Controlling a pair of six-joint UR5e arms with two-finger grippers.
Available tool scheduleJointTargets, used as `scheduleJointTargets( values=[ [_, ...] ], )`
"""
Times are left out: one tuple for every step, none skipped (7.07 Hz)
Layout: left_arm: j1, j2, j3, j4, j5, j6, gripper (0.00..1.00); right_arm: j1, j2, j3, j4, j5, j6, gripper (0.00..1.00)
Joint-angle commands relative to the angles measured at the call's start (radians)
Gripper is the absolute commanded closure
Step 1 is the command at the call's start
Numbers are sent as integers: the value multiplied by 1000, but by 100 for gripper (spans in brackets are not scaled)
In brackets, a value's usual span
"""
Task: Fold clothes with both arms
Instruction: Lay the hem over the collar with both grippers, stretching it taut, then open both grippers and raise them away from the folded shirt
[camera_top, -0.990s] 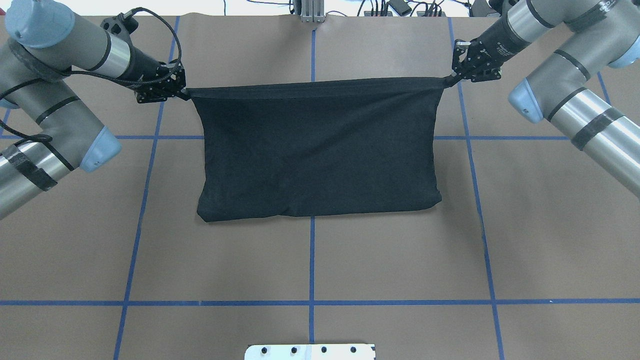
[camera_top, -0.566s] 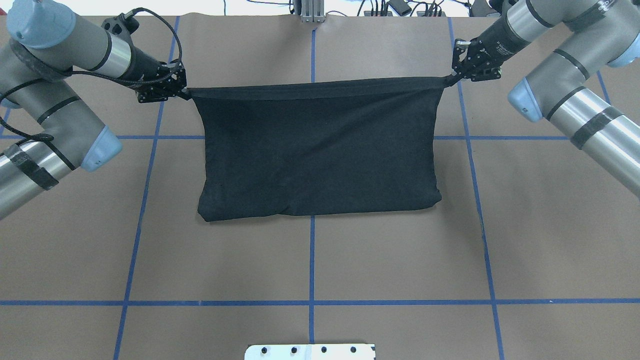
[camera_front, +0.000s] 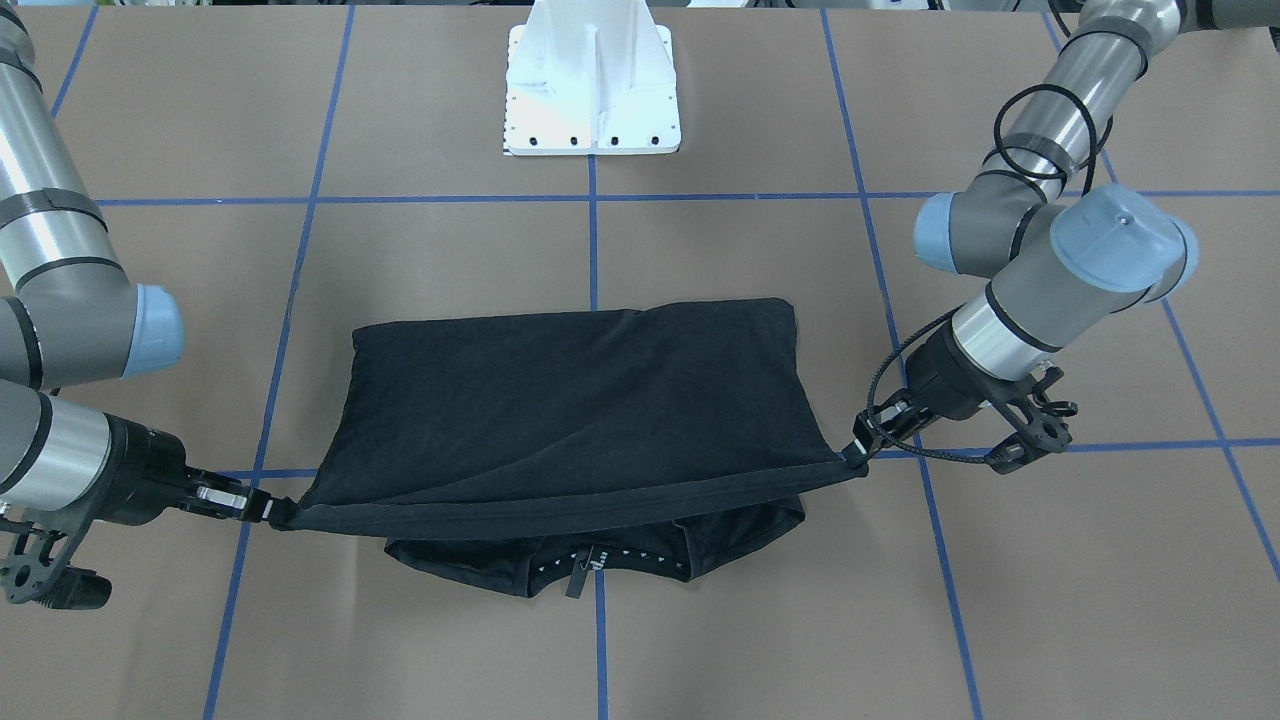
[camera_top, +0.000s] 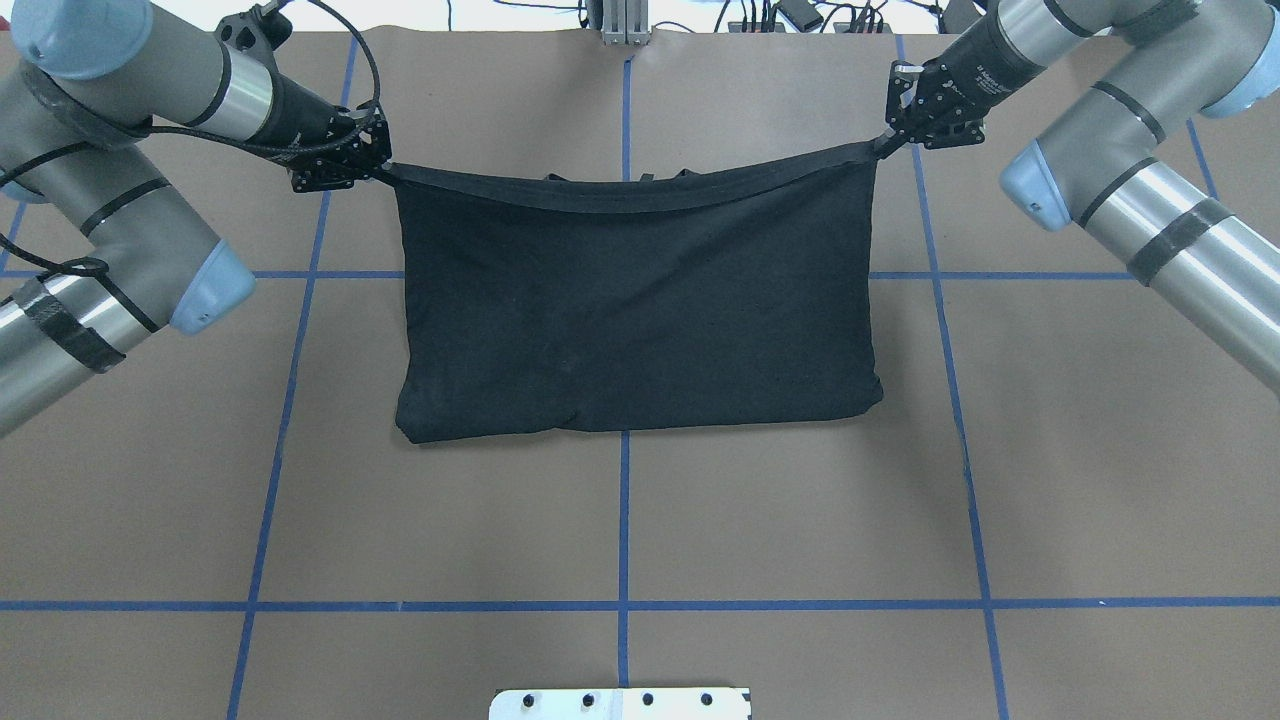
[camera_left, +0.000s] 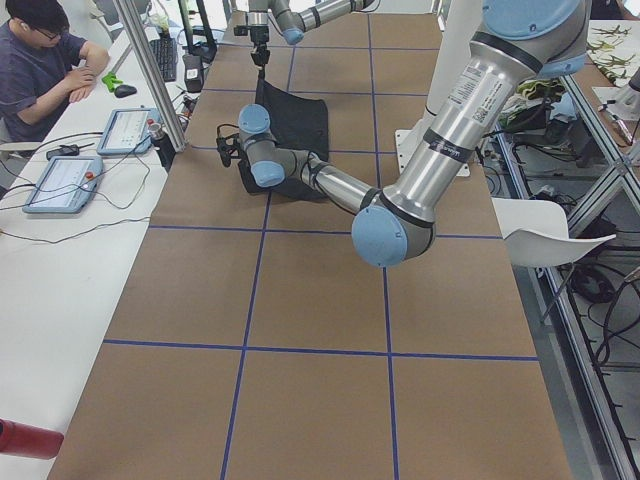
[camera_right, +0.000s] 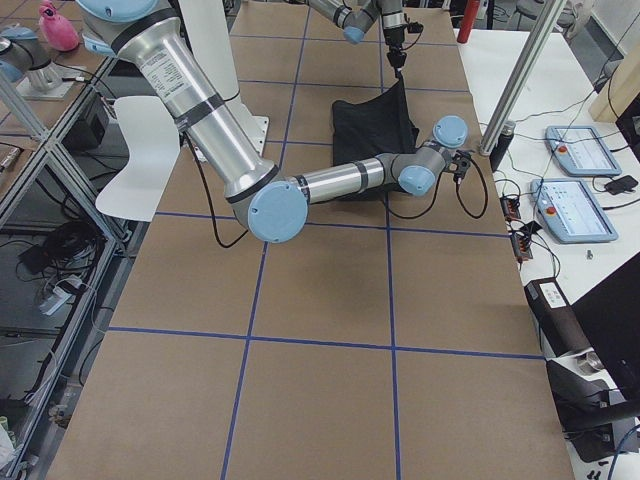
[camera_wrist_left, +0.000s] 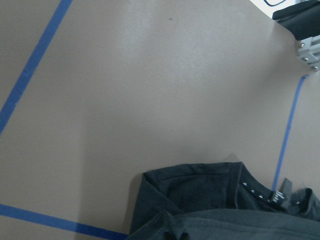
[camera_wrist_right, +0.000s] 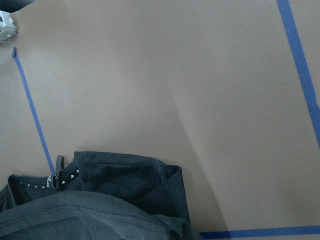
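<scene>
hem (camera_top: 630, 198) now carried farther from pedestal (camera_front: 592, 90) than second ago, sagging mid-span. left gripper (camera_top: 385, 170), right gripper (camera_top: 885, 143) each clamped on t-shirt (camera_top: 635, 300) hem corner. shirt lies doubled straight out from pedestal; collar (camera_front: 590, 570) nearly covered, fold likely almost complete.

This is a robotics lab. 2 grey metallic jointed robot arms with light-blue joint caps, the left arm (camera_top: 120, 210) and the right arm (camera_top: 1150, 200), flank a white metal pedestal (camera_front: 592, 90). They reach over a brown paper-covered table (camera_top: 450, 520) gridded with blue tape lines (camera_top: 623, 520). Alongside it, a white bench (camera_left: 60, 260) carries grey touchscreen control pendants (camera_left: 62, 182). A person (camera_left: 40, 70) sits there behind a silver aluminium frame post (camera_left: 150, 70).
</scene>
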Motion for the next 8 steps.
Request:
scheduleJointTargets(
  values=[
    [0,2,-14,-1,6,9,1,-14,13,3,7,0,-1,2],
    [0,2,-17,-1,7,3,0,-14,10,3,4,-4,-1,0],
    [0,5,-15,0,7,9,0,-13,8,0,1,-4,-13,0],
    [0,7,-14,0,9,12,0,-13,10,-2,1,-4,-11,0],
    [0,7,-14,0,9,12,0,-14,2,4,6,-1,-2,0],
    [0,5,-15,2,9,12,0,-17,-7,16,6,6,4,0],
    [0,5,-17,4,9,12,0,-51,-44,59,1,4,27,0],
    [-2,5,-17,4,9,12,0,-72,-79,108,-2,-5,65,0]
  ],
)
